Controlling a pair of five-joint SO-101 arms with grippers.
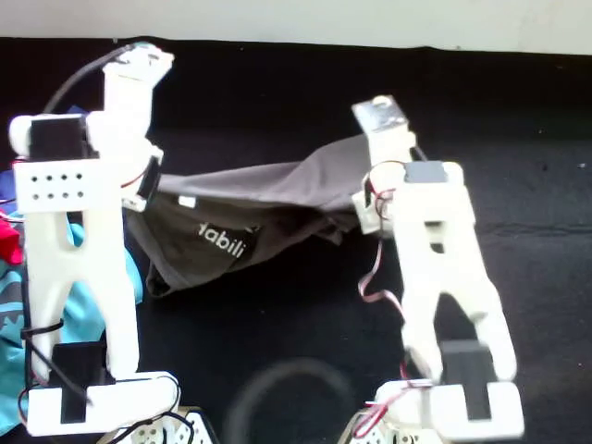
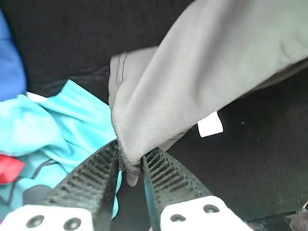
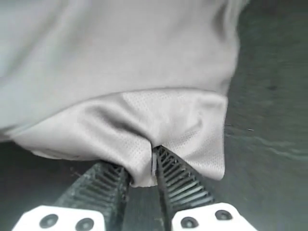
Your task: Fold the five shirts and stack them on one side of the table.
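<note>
Two ribbed claws pinch a grey mesh shirt (seemingly sagging).

White printed word on the hanging dark fold of the grey shirt; small white tag, nothing legible

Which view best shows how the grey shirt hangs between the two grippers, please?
The high view: the grey shirt shows sagging between them. The wrist views show its edges pinched in the left gripper and right gripper.

I seem to be working a robotics lab bench: black-covered table, white plastic arms with bare wiring, pale wall beyond the far edge.
</note>
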